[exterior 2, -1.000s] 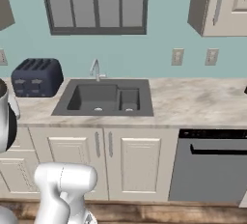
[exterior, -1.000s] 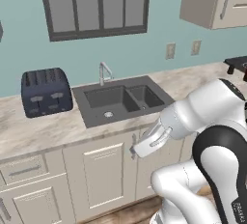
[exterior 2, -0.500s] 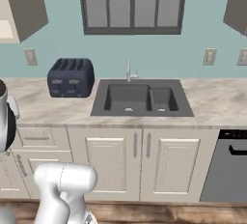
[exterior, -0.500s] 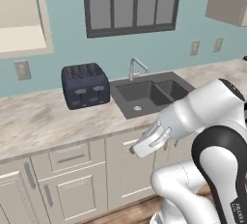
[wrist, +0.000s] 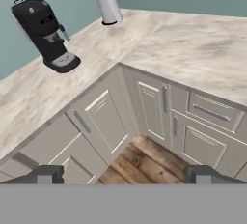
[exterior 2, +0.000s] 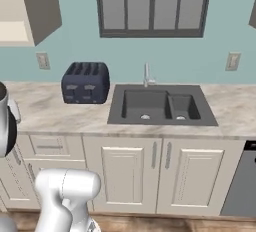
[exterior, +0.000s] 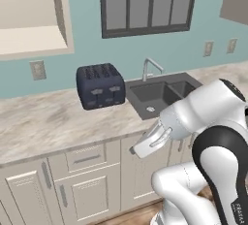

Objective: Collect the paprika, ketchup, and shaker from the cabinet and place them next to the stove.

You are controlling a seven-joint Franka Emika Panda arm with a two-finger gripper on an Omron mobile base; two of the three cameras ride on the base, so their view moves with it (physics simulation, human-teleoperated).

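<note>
so i'm holding the tool wide open and empty, with the cabinet up and away from it; no jars visible yet, likely light, rigid, slippery—grip mid-body.

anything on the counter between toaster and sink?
Nothing. The right base view shows a bare strip of marble counter between the toaster and the sink; the left base view shows the same gap bare.
</note>
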